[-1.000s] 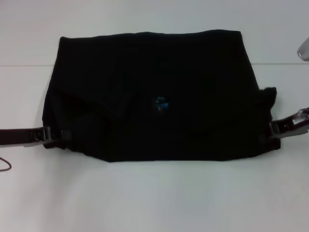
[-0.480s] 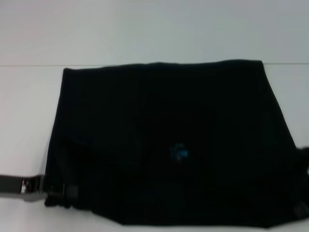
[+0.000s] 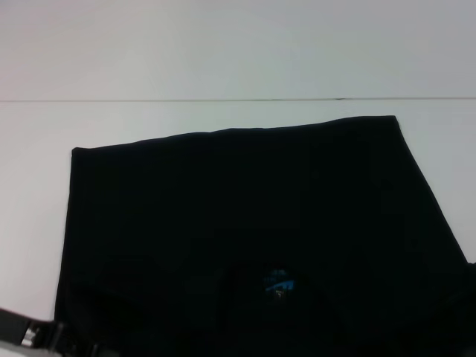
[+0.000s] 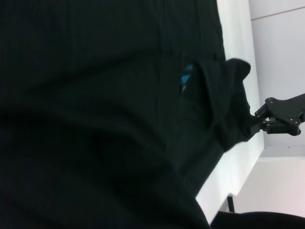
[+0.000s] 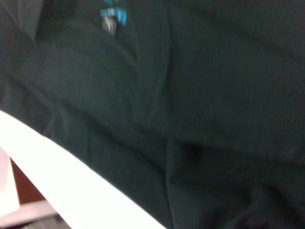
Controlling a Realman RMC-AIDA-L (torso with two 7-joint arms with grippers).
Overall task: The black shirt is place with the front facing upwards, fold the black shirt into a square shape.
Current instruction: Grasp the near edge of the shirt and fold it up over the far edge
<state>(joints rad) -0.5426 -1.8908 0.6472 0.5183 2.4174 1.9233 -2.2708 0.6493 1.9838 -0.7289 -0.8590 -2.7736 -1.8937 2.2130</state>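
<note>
Head view: black shirt (image 3: 245,245) spread on white table (image 3: 223,59), long axis side to side. Left gripper (image 3: 56,341) at shirt's near-left corner, grip state unclear; near edge cut off.

Left wrist view: right gripper (image 4: 255,125) clenched on shirt's bunched corner.

Right wrist view: shirt and blue neck label (image 5: 113,15); own fingers unseen.

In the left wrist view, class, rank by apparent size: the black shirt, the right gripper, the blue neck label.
1. Black shirt, filling most of the view.
2. Right gripper, clamped on a bunched corner of the shirt; it sits farther from the camera, so it looks smaller than it is.
3. Blue neck label, a tiny sliver.
</note>
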